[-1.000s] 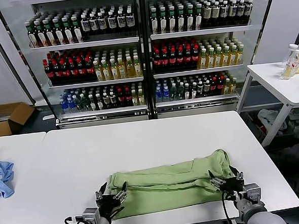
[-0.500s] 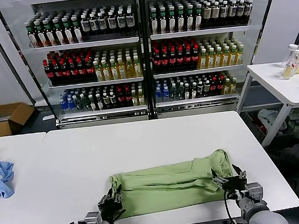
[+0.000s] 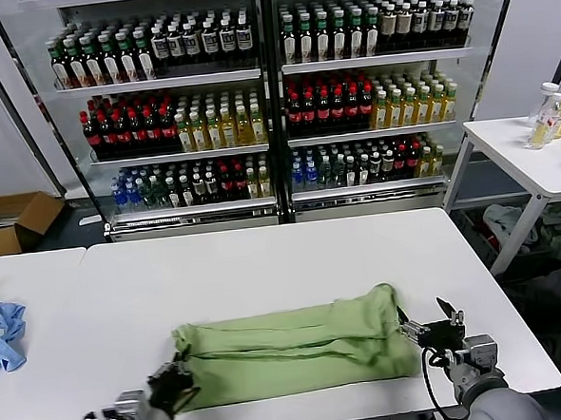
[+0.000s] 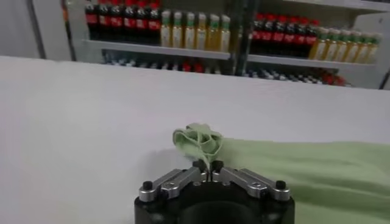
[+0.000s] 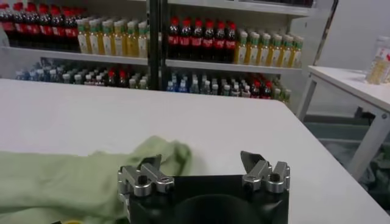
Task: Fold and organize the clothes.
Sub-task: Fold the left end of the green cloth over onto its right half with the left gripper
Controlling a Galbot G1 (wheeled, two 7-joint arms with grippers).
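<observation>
Green shirt beside blue cloth (well apart).

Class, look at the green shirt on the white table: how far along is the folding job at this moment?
Done: the green shirt lies folded into a long band on the table. In hand: the left gripper is shut on the shirt's bunched end; the right gripper stands open beside the other end. Left: folding the band shorter and tidying it.
</observation>
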